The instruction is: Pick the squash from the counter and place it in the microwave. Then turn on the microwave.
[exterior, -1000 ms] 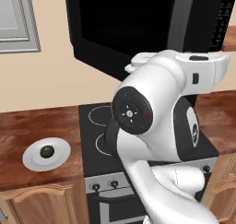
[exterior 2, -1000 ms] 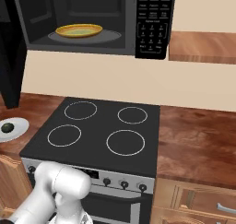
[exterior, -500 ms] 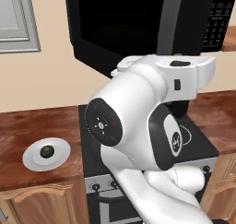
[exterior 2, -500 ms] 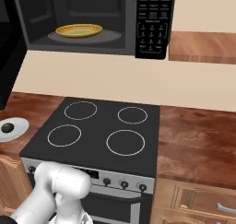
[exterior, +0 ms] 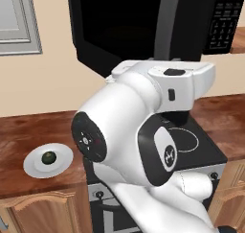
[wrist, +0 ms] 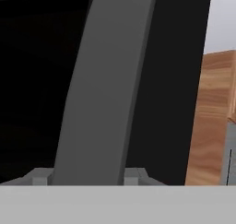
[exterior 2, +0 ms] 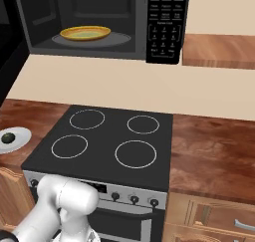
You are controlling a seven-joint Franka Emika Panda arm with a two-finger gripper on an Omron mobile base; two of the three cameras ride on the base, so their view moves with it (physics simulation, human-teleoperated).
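The claw (wrist: 86, 177) is shown at the microwave door, seen along its own line of sight. Its two fingertips (wrist: 40, 177) are set flush against the two sides of the grey door handle (wrist: 106, 80), so the claw is judged to be pinching that handle rather than spread free of it. The long axis of the handle runs upward between the fingertips with a slight curve.

The door (exterior: 115, 30) is seen swung open to the left of the microwave (exterior 2: 35, 17). A shallow yellow dish (exterior 2: 85, 33) lies on the floor of the oven's chamber, and the keypad (exterior 2: 164, 24) stands at its right. Below the oven the black stove (exterior 2: 99, 141) is set into the tabletop (exterior 2: 209, 146).

The squash (exterior: 48, 157) is not held. It rests in the middle of a small white plate (exterior: 36, 167) on the tabletop's left stretch, just left of the stove and near the front edge.

The relation that governs the coming move is as follows: the squash lies well below the claw and to its left, the claw being raised at oven height. Being round, the squash offers no preferred axis for a grasp. It is judged that the handle must be released and the single arm lowered leftward over the plate before any pick is made; the picking, placing and switching-on are all not yet done.
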